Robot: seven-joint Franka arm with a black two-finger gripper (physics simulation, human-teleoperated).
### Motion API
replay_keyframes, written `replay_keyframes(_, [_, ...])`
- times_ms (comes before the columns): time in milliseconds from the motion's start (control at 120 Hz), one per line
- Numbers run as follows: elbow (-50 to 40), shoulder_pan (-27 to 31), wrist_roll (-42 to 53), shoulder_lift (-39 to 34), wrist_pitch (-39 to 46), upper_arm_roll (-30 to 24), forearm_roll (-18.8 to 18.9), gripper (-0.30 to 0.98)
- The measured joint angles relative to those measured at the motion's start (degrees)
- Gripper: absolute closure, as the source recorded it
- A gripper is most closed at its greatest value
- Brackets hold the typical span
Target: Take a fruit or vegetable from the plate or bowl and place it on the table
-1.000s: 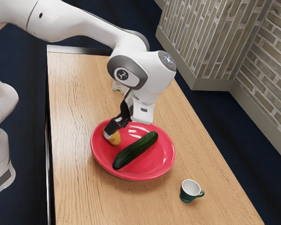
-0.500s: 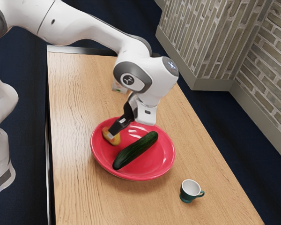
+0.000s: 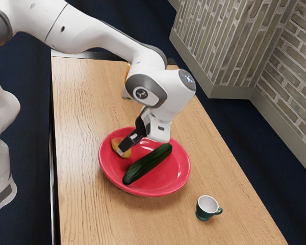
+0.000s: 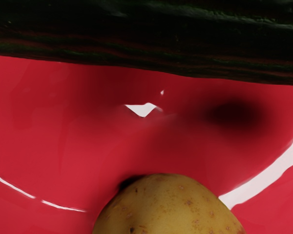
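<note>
Yellow-brown potato (image 3: 115, 145) sits at the red plate's (image 3: 166, 176) 10 o'clock in the exterior view; whether the jaws grip it cannot be told. Off-centre contact could roll it towards 4 o'clock, into the cucumber (image 3: 148, 163).

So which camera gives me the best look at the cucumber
The exterior view, because the cucumber is unobstructed there from end to end, lying in the red plate. The wrist view shows a dark stretch of it close up, with both ends and one long side cut off.
</note>
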Motion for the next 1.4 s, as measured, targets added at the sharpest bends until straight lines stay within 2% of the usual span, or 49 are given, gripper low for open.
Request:
replay_keyframes(883, [-0.7, 0.3, 0.5, 0.4, 0.0, 0.0, 0.0, 0.01])
replay_keyframes(1083, [-0.7, 0.7, 0.5, 0.5, 0.0, 0.0, 0.0, 0.11])
replay_keyframes(1275, [-0.6, 0.8, 0.4, 0.5, 0.1, 0.0, 0.2, 0.38])
replay_keyframes(1400, [-0.2, 0.6, 0.4, -0.3, 0.2, 0.1, 0.6, 0.47])
